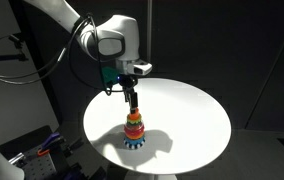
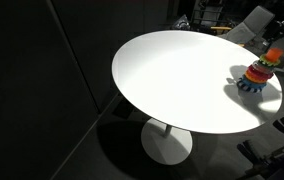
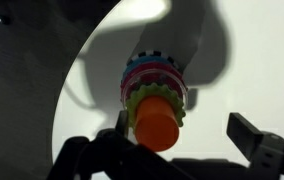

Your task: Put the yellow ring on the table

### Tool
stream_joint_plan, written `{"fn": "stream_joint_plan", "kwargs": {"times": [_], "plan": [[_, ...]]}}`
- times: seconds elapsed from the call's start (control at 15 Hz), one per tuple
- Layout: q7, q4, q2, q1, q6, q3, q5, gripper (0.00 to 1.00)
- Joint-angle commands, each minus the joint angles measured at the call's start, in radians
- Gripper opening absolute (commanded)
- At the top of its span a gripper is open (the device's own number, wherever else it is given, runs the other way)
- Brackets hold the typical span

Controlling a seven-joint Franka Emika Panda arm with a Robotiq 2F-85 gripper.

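A stacking toy (image 1: 134,128) stands on the round white table (image 1: 187,110), near its edge. It has a blue base, coloured rings and an orange top piece (image 3: 157,125). The yellow ring (image 3: 134,101) looks yellow-green in the wrist view and sits on the stack right under the orange top piece. It shows as a thin band in an exterior view (image 2: 255,72). My gripper (image 3: 182,140) hangs just above the toy (image 1: 131,101). It is open, with one finger on each side of the orange top piece, and it holds nothing.
The table (image 2: 172,75) stands on a single pedestal foot (image 2: 167,145) in a dark room. Dark equipment and cables lie on the floor past the table edge (image 1: 37,150). Chairs or gear stand behind the toy (image 2: 247,25).
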Motion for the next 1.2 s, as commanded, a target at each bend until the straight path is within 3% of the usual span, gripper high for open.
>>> {"fn": "stream_joint_plan", "kwargs": {"times": [0.0, 1.13], "plan": [[0.042, 0.003, 0.018, -0.003, 0.016, -0.013, -0.026, 1.00], [0.091, -0.046, 0.067, 0.008, 0.166, -0.037, -0.111, 1.00]]}}
